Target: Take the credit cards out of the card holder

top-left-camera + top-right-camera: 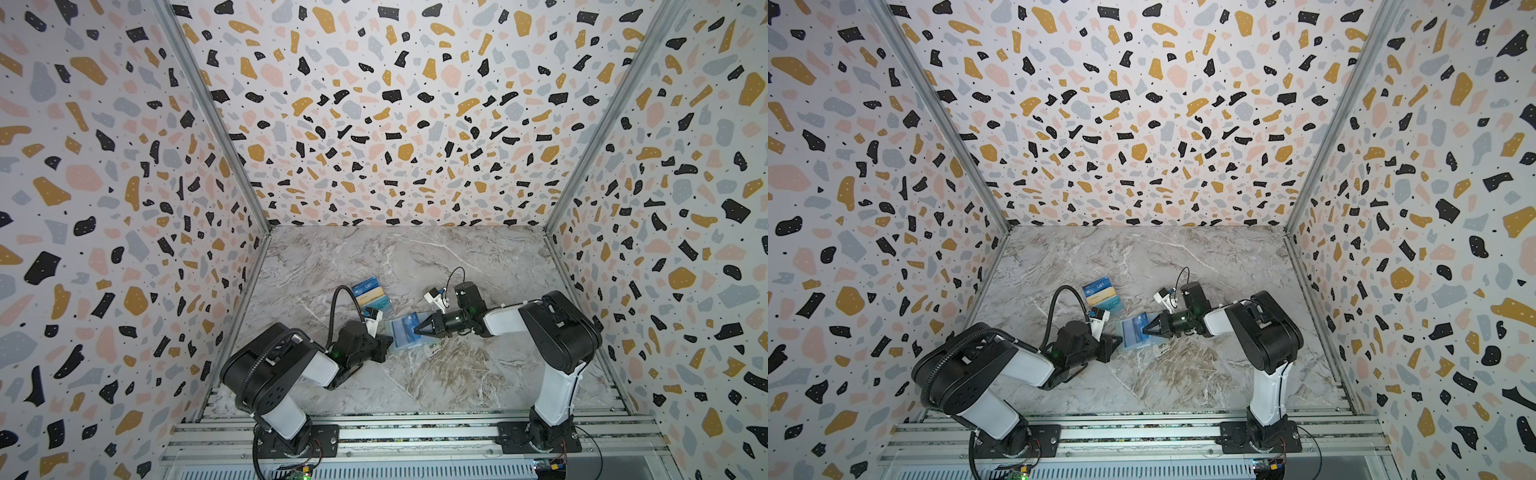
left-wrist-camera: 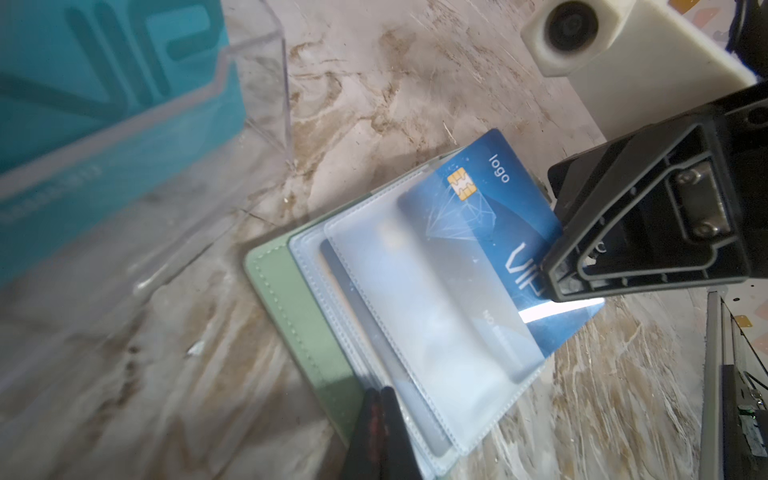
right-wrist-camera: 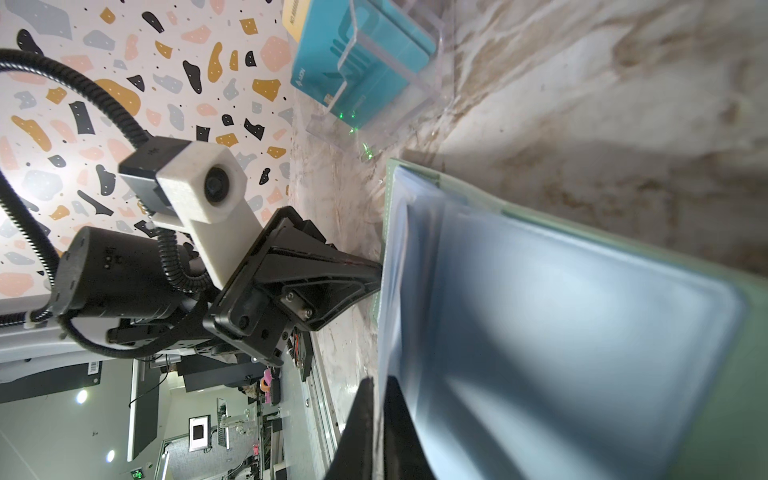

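On marble table [image 2: 374,83], left tool [image 2: 380,401] pinches card holder [image 2: 291,291], right tool [image 2: 555,289] closes on blue card [image 2: 490,216].

Both top views were bright and evenly lit from overhead, sharp in the middle, with the walls [image 1: 104,166] bowed outward toward the picture edges. Soft shadows lay on the marble table [image 1: 415,257] toward its front edge. In the left wrist view a white streak of glare crossed the blue card [image 2: 498,208], and the clear stand [image 2: 257,62] was blurred. In the right wrist view the card holder [image 3: 582,332] was close and out of focus.
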You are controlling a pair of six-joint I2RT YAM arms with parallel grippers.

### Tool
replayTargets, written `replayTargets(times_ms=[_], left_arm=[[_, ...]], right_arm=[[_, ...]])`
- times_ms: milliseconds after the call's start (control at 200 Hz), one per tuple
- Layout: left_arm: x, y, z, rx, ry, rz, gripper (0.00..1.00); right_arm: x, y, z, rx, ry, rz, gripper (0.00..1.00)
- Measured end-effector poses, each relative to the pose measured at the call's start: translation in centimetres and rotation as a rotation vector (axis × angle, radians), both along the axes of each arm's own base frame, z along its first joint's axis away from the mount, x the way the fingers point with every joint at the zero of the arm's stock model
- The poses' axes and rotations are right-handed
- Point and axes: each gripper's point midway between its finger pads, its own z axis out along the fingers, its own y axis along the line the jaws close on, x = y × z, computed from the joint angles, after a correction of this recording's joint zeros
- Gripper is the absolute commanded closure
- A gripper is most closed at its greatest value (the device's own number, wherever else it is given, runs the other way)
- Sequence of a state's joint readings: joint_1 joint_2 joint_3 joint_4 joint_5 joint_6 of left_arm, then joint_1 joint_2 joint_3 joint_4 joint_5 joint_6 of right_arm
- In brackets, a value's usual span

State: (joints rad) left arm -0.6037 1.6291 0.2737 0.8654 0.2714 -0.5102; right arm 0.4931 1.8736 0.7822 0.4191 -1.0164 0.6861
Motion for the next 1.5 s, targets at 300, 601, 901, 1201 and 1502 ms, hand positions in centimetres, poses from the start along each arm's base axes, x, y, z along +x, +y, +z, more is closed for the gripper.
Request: replayTargets(times_ms=[300,601,901,1201,1502], left_arm=[[0.0,0.0,0.0,-0.002,0.002,0.002,1.0],[0.0,0.0,0.0,-0.001,0.003,0.001,1.0],[0.0,-0.1,0.1,0.007,0.014,0.0,1.0],[-0.7,0.1,0.7,0.027,0.037,-0.009,0.73],[-0.8,0.2,4.6,0.017,-0.032,-0.026,0.49]], right_arm=[[0.4,-0.7,0.1,-0.038,-0.03,-0.025,0.95],[0.7,-1.5,0.2,-0.118,-0.089,-0.051,0.98],[1.7,-2.2,1.4,-0.182,-0.189,-0.073,1.0],[1.8,-2.7,2.1,-0.219,-0.252,-0.056,1.0],[2.6,-2.9,6.7,-0.224,-0.45,-0.003,1.0]])
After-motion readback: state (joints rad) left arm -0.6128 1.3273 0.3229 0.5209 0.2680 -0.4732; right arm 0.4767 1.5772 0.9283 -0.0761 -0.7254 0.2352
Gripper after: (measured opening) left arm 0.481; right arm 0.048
